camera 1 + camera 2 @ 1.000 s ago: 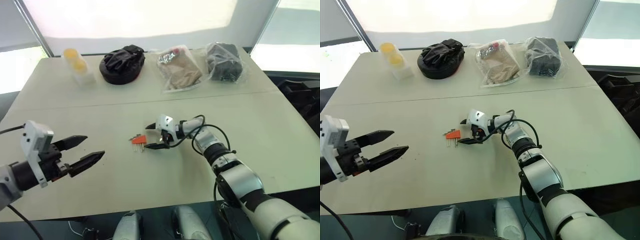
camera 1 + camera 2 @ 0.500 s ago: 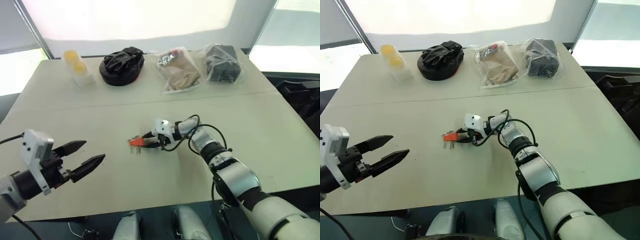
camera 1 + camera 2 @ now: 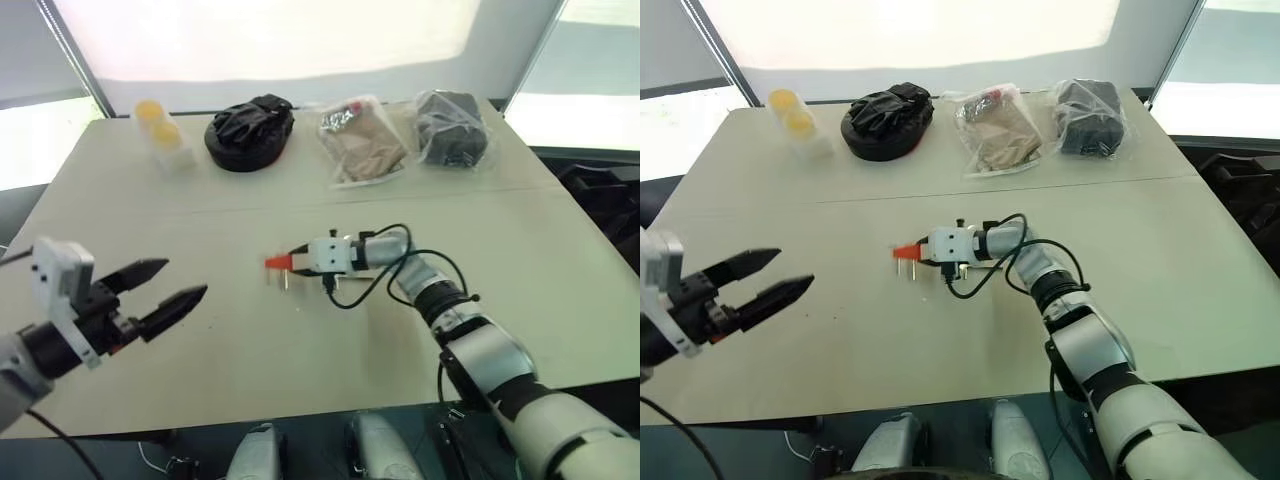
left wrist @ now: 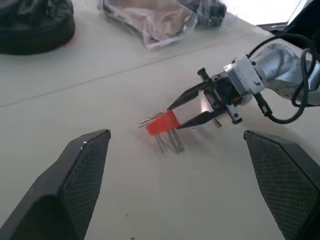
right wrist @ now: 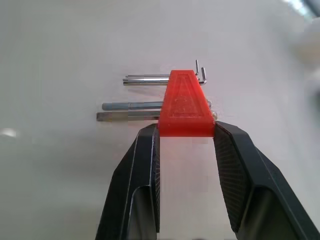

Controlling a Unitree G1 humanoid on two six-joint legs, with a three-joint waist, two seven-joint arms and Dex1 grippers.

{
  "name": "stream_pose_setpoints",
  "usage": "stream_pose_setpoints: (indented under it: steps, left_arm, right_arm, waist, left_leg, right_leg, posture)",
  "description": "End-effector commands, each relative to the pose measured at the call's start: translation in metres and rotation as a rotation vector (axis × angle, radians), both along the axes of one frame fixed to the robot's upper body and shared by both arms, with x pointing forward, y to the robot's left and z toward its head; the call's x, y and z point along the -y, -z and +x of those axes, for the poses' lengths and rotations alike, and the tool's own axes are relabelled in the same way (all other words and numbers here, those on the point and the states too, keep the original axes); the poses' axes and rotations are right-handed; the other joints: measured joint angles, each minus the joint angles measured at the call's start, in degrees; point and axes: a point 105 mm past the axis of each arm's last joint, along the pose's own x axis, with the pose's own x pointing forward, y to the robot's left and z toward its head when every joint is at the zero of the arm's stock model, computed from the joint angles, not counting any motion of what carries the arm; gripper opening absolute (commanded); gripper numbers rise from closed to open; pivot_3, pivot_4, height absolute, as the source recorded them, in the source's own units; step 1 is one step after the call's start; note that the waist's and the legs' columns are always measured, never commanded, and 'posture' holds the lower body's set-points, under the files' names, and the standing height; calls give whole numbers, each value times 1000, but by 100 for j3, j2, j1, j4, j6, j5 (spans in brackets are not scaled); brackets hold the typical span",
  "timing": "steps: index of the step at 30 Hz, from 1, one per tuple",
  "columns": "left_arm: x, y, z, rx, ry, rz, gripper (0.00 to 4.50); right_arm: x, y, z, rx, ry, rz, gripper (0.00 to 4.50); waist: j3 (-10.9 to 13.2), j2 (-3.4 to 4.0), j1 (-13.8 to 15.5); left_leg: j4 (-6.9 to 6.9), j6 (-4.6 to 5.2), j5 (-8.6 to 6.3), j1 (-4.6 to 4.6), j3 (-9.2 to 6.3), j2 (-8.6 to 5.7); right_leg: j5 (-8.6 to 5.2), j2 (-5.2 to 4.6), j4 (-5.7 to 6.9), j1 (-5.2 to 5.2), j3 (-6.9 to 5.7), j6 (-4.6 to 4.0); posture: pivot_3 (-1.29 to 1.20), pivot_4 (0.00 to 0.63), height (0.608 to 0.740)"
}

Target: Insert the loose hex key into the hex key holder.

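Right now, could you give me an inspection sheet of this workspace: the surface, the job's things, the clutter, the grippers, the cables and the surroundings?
Surface: beige table, a seam running across it.
Job's things: orange hex key holder with grey keys projecting; loose hex key cannot be told apart.
Clutter: along the far edge, clear container with yellow pieces, black bundle, bagged tan item, bagged dark item.
Grippers: right gripper shut on the holder's wide end; left gripper open, holding nothing, apart from the holder.
Cables: black cable looping by the right wrist.
Surroundings: bright window behind the table.
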Motion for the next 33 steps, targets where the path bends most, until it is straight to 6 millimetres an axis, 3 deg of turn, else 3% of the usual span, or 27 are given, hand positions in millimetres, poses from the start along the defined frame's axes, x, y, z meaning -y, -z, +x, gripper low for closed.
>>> stream_pose_setpoints:
  steps: [1, 7, 12, 16, 24, 33]
  left_arm:
    - [5, -13, 8, 22, 57, -44, 4500]
    - [15, -33, 27, 41, 182, -82, 4500]
    - [23, -35, 37, 25, 250, -93, 4500]
    - [29, -32, 46, 18, 293, -95, 4500]
    - [44, -44, 57, 51, 361, -143, 4500]
    - [63, -42, 55, 38, 441, -146, 4500]
  right_arm:
    - [-2, -39, -5, 299, -81, 19, 989]
    - [10, -88, -22, 578, -168, 89, 989]
    - [14, -111, -38, 652, -232, 109, 989]
    - [14, -127, -56, 612, -279, 163, 989]
    - [16, -133, -69, 581, -314, 155, 989]
    - [15, -135, -71, 576, -309, 155, 989]
  waist:
    - [2, -2, -17]
    - [10, -8, -53]
    - [12, -9, -43]
    - [14, -11, -28]
    - [14, -12, -27]
    - [14, -12, -22]
  left_leg:
    - [0, 0, 0, -1, 0, -1]
    - [-3, 0, 0, -15, 4, 3]
    - [0, -1, 1, -27, 1, 6]
    - [4, -1, 1, -32, -2, 5]
    - [7, -1, 1, -35, -6, 5]
    - [37, -1, 1, -85, -10, 6]
  right_leg:
    - [0, 0, 1, 0, 0, 0]
    - [0, 7, 5, -20, 4, 2]
    - [1, 7, 4, -27, 2, 3]
    - [1, 3, 3, -25, 1, 3]
    - [1, 3, 4, -28, -2, 3]
    - [2, 3, 14, -65, -5, 4]
  posture:
    - [0, 150, 740]
    - [0, 150, 740]
    - [0, 150, 740]
    - [0, 150, 740]
    - [0, 150, 740]
    - [0, 150, 740]
